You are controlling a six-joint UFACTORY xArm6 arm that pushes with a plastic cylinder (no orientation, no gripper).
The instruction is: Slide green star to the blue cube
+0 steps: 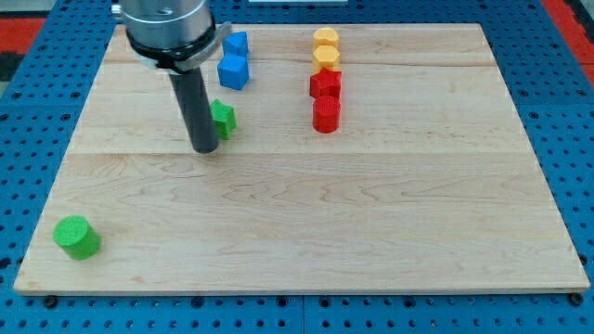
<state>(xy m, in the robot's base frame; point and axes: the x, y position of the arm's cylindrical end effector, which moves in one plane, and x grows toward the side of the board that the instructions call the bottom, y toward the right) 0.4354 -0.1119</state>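
Arm status: straight dark rod vertical, upper left of view.
My tip is down at board level; the silver-and-black wrist collar is cut off by the view's top.

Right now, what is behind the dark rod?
Part of the green star shows at the rod's right; its left side is covered. My tip sits at the star's lower left. Contact cannot be judged.

**Wood, Metal and Matt Blocks**

The board is pale wood, smooth, with fine grain lines running left to right. Under it sits a blue sheet full of small round holes. The rod looks like dark, dull metal with a soft shine. The green star, blue cube and green cylinder look like smooth, matt plastic.
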